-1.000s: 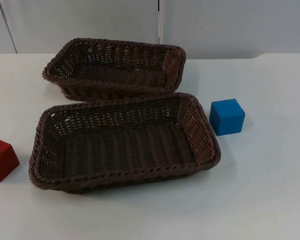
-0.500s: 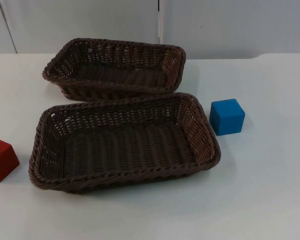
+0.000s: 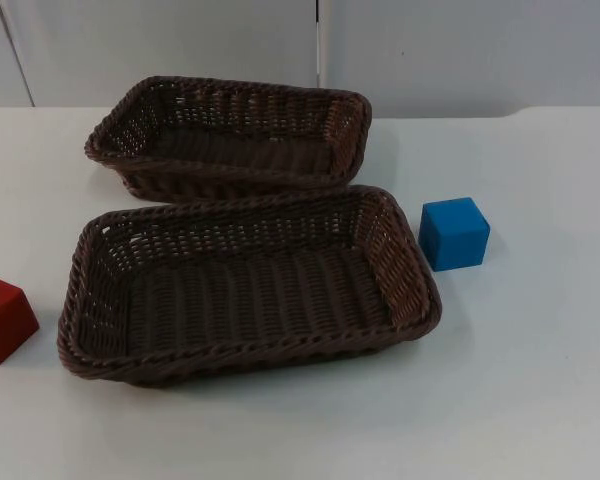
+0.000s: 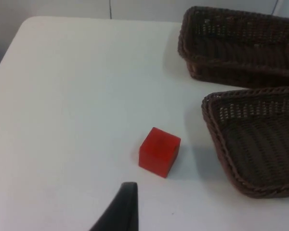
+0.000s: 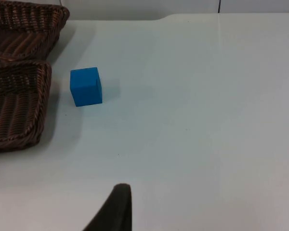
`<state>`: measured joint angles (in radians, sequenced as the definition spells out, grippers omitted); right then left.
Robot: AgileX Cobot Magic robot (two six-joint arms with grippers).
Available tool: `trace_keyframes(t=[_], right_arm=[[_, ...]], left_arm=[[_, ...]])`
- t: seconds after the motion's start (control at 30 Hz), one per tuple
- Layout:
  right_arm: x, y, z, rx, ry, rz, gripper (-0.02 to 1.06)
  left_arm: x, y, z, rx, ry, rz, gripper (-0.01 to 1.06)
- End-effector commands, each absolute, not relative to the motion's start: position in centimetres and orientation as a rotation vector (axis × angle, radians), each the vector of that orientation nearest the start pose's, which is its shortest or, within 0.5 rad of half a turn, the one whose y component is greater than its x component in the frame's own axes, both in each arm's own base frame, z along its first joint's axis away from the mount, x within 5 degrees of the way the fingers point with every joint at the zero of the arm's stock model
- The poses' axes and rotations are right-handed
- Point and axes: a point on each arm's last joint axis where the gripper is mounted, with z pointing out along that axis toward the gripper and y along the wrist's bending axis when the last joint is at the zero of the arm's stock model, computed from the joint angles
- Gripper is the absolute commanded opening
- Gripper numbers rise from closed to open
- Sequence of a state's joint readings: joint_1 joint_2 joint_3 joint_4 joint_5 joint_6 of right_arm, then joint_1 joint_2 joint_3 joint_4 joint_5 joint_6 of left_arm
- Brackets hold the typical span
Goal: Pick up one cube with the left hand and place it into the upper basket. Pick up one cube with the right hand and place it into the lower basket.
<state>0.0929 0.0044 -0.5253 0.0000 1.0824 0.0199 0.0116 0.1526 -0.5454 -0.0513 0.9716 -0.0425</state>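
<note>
Nothing moved: red cube (image 3: 4, 317), blue cube (image 3: 454, 233) (unlabelled).

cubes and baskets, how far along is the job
Nothing is done yet: the upper basket and lower basket hold no cubes. The red cube sits on the table left of the lower basket, the blue cube to its right. Nothing is in hand. Both pick-ups and both placements are left.
</note>
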Motion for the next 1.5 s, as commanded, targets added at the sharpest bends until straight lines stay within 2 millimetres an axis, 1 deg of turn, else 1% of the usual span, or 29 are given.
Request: trace_keyframes(t=[0.0,0.47,0.6,0.7,0.73,0.87,0.9,1.03,1.07,1.17,1.2,1.33,1.37,1.47], right_arm=[[-0.7,-0.1,28.0,-0.083,2.044,0.062,1.05],[-0.7,-0.1,28.0,-0.082,2.044,0.062,1.05],[-0.7,-0.1,28.0,-0.082,2.044,0.062,1.05],[-0.7,-0.1,28.0,-0.082,2.044,0.062,1.05],[-0.7,-0.1,28.0,-0.082,2.044,0.062,1.05],[-0.7,-0.1,28.0,-0.082,2.044,0.062,1.05],[-0.7,-0.1,28.0,-0.082,2.044,0.062,1.05],[-0.7,-0.1,28.0,-0.082,2.044,0.062,1.05],[-0.7,-0.1,28.0,-0.082,2.044,0.062,1.05],[-0.7,-0.1,28.0,-0.082,2.044,0.062,1.05],[-0.7,-0.1,28.0,-0.082,2.044,0.062,1.05],[-0.7,-0.1,28.0,-0.082,2.044,0.062,1.05],[-0.7,-0.1,28.0,-0.082,2.044,0.062,1.05],[-0.7,-0.1,28.0,-0.082,2.044,0.062,1.05]], left_arm=[[2.4,-0.5,30.1,-0.063,2.036,-0.106,1.05],[5.0,-0.7,30.3,-0.073,2.077,-0.151,1.05],[5.8,-0.7,30.1,-0.054,2.12,-0.137,1.05],[6.9,-0.8,29.9,-0.023,2.162,-0.132,1.05],[6.9,-0.8,29.9,-0.023,2.162,-0.132,1.05],[8.5,-1.6,30.0,0.068,2.148,-0.211,1.05],[8.5,-1.6,30.0,0.068,2.148,-0.211,1.05],[10.3,-2.0,29.6,0.107,2.175,-0.264,1.05],[10.3,-2.0,29.6,0.107,2.175,-0.264,1.05],[11.4,-2.1,29.1,0.133,2.216,-0.271,1.05],[11.4,-2.1,29.1,0.133,2.216,-0.271,1.05],[13.3,-2.1,28.2,0.142,2.266,-0.272,1.05],[13.3,-2.1,28.2,0.142,2.266,-0.272,1.05],[14.5,-2.0,27.6,0.126,2.29,-0.265,1.05]])
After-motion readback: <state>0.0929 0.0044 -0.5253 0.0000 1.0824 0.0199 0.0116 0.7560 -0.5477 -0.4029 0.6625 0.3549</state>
